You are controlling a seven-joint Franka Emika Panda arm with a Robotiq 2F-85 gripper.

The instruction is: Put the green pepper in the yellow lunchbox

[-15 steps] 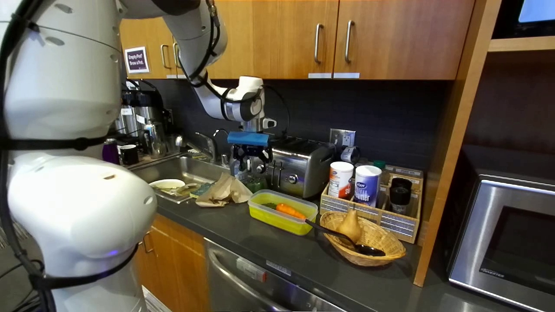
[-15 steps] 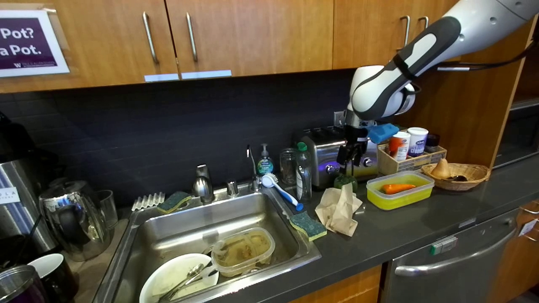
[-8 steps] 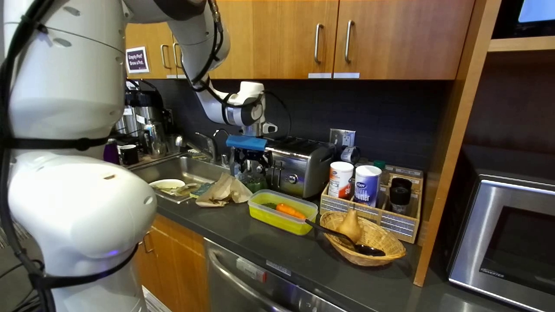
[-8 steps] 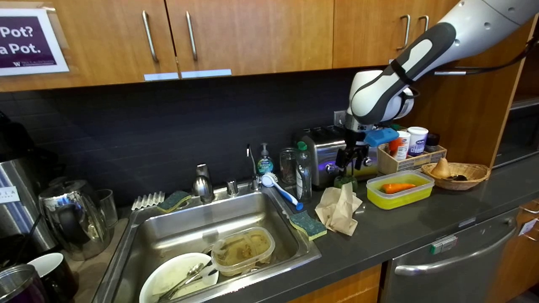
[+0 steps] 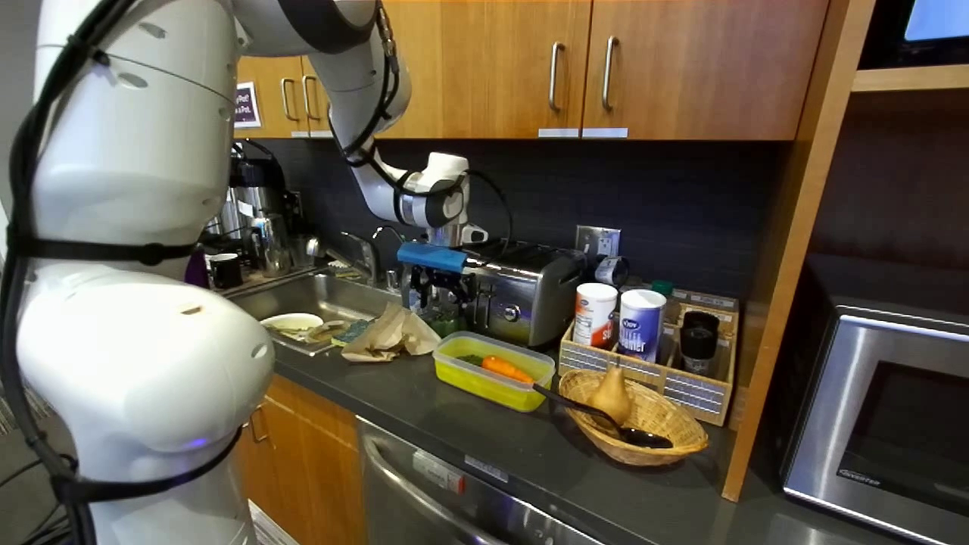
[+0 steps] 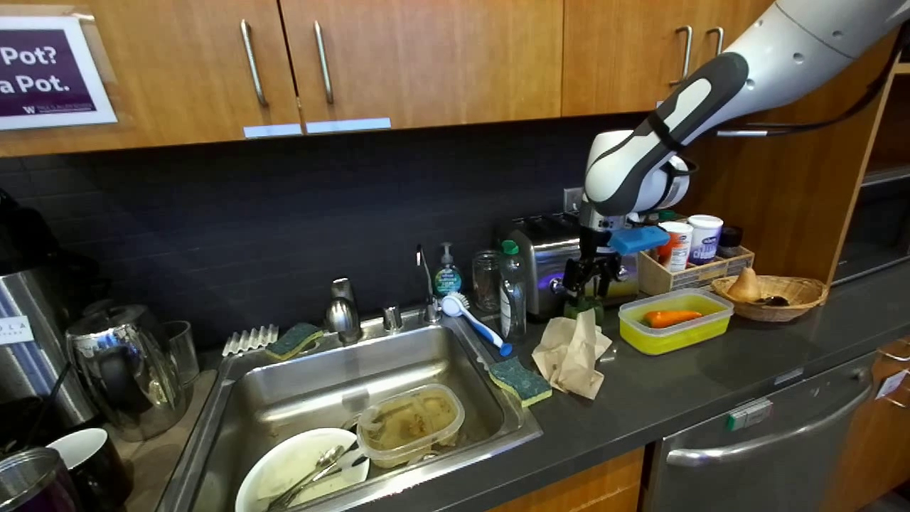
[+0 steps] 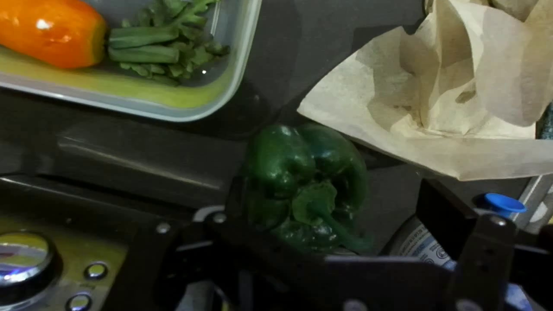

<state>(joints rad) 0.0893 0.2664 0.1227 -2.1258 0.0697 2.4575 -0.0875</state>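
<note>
The green pepper [image 7: 302,172] stands on the dark counter with its stem up in the wrist view. It also shows under the gripper in both exterior views [image 5: 447,325] [image 6: 584,310], partly behind brown paper in the latter. My gripper [image 7: 341,207] is open and low over the pepper, which lies nearer the left finger; the right finger [image 7: 447,220] stands apart from it. The gripper also shows in both exterior views [image 5: 443,295] [image 6: 589,283]. The yellow lunchbox [image 5: 488,384] sits beside the pepper, holding an orange carrot [image 5: 506,369] with green leaves; it also shows in the wrist view [image 7: 185,97].
A steel toaster [image 5: 522,303] stands close behind the gripper. Crumpled brown paper [image 6: 572,352] lies beside the pepper, with a dish soap bottle [image 6: 512,302] near it. A sink [image 6: 284,384] is beyond. A wicker basket [image 5: 658,409] and an organizer [image 5: 681,382] stand past the lunchbox.
The gripper has moved down toward the pepper, and the arm has shifted slightly with it. The pepper and lunchbox have not moved.
</note>
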